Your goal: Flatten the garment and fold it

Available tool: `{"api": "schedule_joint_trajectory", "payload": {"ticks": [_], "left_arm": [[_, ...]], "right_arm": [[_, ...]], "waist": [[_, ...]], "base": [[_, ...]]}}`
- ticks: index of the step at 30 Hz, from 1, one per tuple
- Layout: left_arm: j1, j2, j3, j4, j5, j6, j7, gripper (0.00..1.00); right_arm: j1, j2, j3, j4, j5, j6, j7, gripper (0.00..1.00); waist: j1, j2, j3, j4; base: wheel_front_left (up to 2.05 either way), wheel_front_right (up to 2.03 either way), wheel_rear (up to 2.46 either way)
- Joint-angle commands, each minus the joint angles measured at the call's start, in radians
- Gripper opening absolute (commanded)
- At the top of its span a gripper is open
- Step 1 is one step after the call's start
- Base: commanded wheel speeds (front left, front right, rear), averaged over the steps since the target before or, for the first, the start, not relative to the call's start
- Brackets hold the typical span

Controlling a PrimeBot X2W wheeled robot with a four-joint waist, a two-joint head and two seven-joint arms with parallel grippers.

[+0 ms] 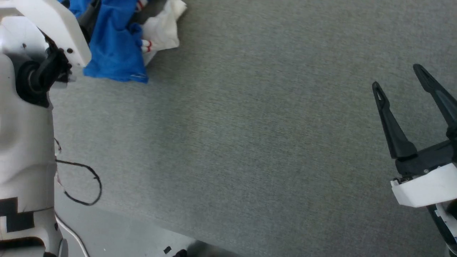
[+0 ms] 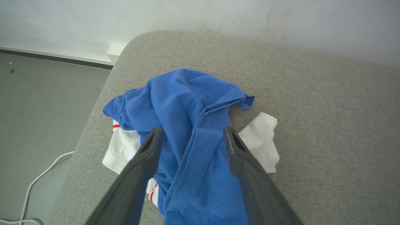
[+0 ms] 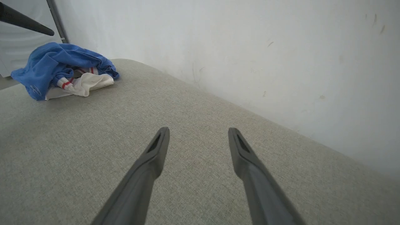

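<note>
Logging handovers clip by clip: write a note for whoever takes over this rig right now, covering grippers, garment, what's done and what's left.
Left gripper: open, holding nothing, poised over the garment with a blue fold between its fingers. Contact cannot be told.
Right gripper: open and empty over the bare grey padded surface, well away from the garment.
Garment: a crumpled heap, blue with white sleeve parts showing, near a rounded corner of the surface on the robot's left.
Done: nothing visible; it is neither flattened nor folded.
Left: grasp it, spread it flat, then fold it.
</note>
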Motion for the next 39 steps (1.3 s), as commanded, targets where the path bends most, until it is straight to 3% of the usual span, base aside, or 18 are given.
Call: {"api": "schedule_joint_trajectory", "payload": {"ticks": [1,12,13,14,15,16,27,32,39], "left_arm": [[0.018,-0.005,0.006,0.007,-0.006,0.008,0.005,1.00],[0.067,0.005,0.016,0.130,0.009,0.072,0.003,1.00],[0.070,0.005,0.013,0.140,0.012,0.075,0.001,0.65],[0.074,0.007,0.011,0.149,0.014,0.076,-0.001,0.38],[0.077,0.008,0.009,0.158,0.015,0.075,-0.004,0.16],[0.080,0.006,0.010,0.165,0.013,0.076,-0.008,0.00],[0.040,0.077,0.004,0.139,0.050,0.037,-0.150,0.00],[-0.001,0.113,0.005,0.097,0.072,0.029,-0.225,0.00],[-0.076,0.173,-0.032,0.026,0.107,0.004,-0.228,0.00]], "right_arm": [[-0.013,-0.004,-0.001,-0.007,0.007,-0.002,0.002,1.00],[-0.025,-0.037,-0.015,-0.031,0.021,-0.002,0.026,1.00],[-0.028,-0.037,-0.013,-0.031,0.022,-0.002,0.027,1.00],[-0.030,-0.036,-0.011,-0.031,0.024,-0.002,0.028,1.00],[-0.033,-0.034,-0.010,-0.030,0.025,-0.002,0.027,1.00],[-0.034,-0.033,-0.009,-0.028,0.026,-0.002,0.027,1.00],[-0.031,0.001,0.002,0.021,0.034,-0.002,-0.007,1.00],[-0.030,0.047,0.020,0.073,0.037,-0.002,-0.043,1.00],[-0.007,0.126,0.021,0.157,0.036,-0.002,-0.106,1.00]], "waist": [[-0.0001,0.0000,0.043,-0.042],[-0.0001,0.0000,0.083,-0.066],[-0.0001,0.0000,0.084,-0.067],[-0.0001,0.0000,0.083,-0.069],[-0.0001,0.0000,0.083,-0.070],[-0.0001,0.0000,0.081,-0.071],[-0.0001,0.0000,-0.012,-0.059],[-0.0001,0.0000,-0.102,-0.068],[-0.0001,0.0000,-0.232,-0.091]], "base": [[0.00,0.00,0.00],[0.00,0.00,0.00],[0.00,0.00,0.00],[0.00,0.00,0.00],[0.00,0.00,0.00],[0.00,0.00,0.00],[0.00,0.00,0.00],[0.00,0.00,0.00],[0.00,0.00,0.00]]}}
